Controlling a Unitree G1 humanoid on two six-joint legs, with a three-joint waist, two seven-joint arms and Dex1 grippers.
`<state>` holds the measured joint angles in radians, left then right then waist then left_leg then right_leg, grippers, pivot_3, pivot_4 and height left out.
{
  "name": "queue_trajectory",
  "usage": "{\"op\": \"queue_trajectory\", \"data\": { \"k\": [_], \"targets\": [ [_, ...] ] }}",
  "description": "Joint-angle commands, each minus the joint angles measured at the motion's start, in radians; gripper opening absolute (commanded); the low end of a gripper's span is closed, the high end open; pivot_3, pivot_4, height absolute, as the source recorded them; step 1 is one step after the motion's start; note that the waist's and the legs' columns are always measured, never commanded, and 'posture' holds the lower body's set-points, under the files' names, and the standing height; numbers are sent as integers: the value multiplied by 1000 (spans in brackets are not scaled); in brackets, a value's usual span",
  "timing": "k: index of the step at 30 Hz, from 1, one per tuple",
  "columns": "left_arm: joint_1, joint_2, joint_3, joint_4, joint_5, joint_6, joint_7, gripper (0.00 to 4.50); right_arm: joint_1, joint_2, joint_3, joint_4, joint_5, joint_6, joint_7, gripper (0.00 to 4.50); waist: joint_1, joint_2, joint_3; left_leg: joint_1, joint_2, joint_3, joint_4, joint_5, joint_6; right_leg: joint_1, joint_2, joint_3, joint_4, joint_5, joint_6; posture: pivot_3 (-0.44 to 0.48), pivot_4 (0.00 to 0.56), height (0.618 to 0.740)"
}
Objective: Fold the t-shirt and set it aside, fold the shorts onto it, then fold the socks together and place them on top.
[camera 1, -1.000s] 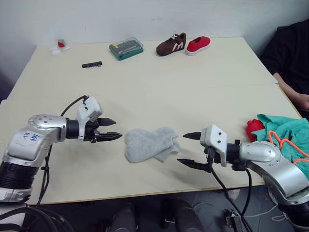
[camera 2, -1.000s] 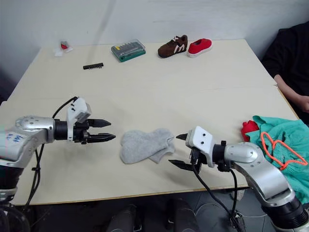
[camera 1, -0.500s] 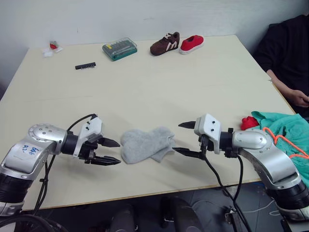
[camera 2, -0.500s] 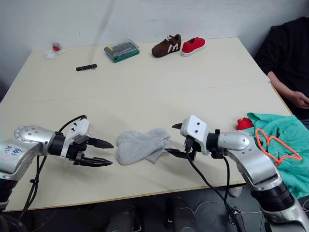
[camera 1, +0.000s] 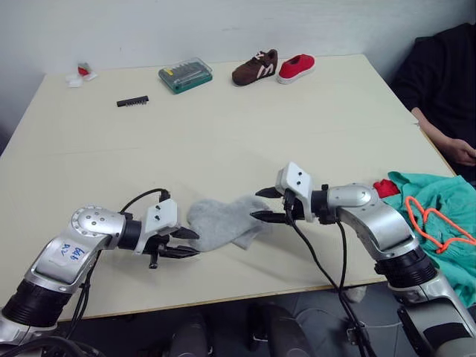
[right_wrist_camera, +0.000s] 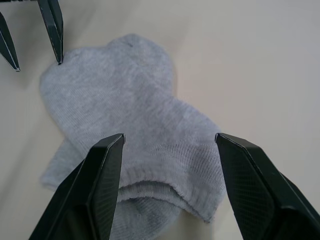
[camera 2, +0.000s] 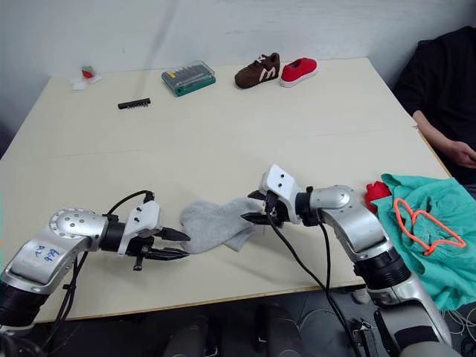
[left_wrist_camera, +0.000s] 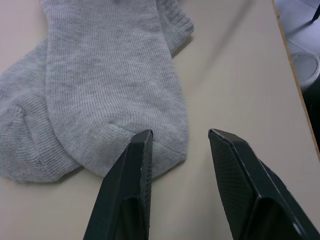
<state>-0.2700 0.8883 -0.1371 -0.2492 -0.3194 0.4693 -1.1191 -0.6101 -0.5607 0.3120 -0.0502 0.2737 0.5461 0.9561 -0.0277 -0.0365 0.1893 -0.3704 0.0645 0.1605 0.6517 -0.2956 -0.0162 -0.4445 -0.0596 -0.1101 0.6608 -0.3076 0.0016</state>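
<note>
The socks (camera 1: 227,223) are lying overlapped mid-tabletop, not yet gripped. Left pincer (camera 1: 184,243) and right pincer (camera 1: 262,205), both spread apart, are flanking them. Shorts (camera 1: 439,216) and t-shirt (camera 1: 385,187), right of the socks, appear already stacked; socks remain

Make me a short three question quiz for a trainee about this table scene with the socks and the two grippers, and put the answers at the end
1. True or false: both grippers are open, one at each end of the socks.
2. Which lies nearest the right gripper? A) the green case B) the socks C) the brown shoe
3. Fill in: the orange drawstring lies on the ____ shorts, which rest over the t-shirt.

Key:
1. True. The left gripper is at one end, the right gripper at the cuff end.
2. B
3. teal-green
</note>
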Motion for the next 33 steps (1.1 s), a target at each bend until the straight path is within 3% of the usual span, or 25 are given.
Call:
{"op": "queue_trajectory", "data": {
  "k": [1,11,12,18,20,33],
  "targets": [
    [-6,-8,-1,7,24,-33,4,1804,-52,29,-5,62,-37,-31,-9,2864,-2,0,0,0,0,0,0,0,0,0,0,0,0,0,0,0,150,740],
    [-6,-50,-17,36,87,-61,46,1804,-129,122,0,254,-100,-71,-4,2864,-2,0,0,0,0,0,0,0,0,0,0,0,1,0,0,0,150,740],
    [-6,-53,-17,35,86,-57,45,1769,-134,130,0,271,-109,-80,-3,2498,-3,0,0,0,0,0,0,0,0,0,0,0,1,0,0,0,150,740],
    [7,-46,0,27,80,-53,40,0,-143,139,-27,255,-95,-65,28,550,-3,0,0,0,0,0,0,0,0,0,0,0,1,0,0,0,150,740],
    [9,-46,5,28,77,-51,42,0,-140,136,-31,240,-92,-60,33,46,-3,0,0,0,0,0,0,0,0,0,0,0,1,0,0,0,150,740],
    [-27,-57,50,-33,4,-1,29,0,-130,115,-66,178,-65,-15,50,46,-2,0,0,0,0,0,0,0,0,0,0,0,1,0,0,0,150,740]
  ]
}}
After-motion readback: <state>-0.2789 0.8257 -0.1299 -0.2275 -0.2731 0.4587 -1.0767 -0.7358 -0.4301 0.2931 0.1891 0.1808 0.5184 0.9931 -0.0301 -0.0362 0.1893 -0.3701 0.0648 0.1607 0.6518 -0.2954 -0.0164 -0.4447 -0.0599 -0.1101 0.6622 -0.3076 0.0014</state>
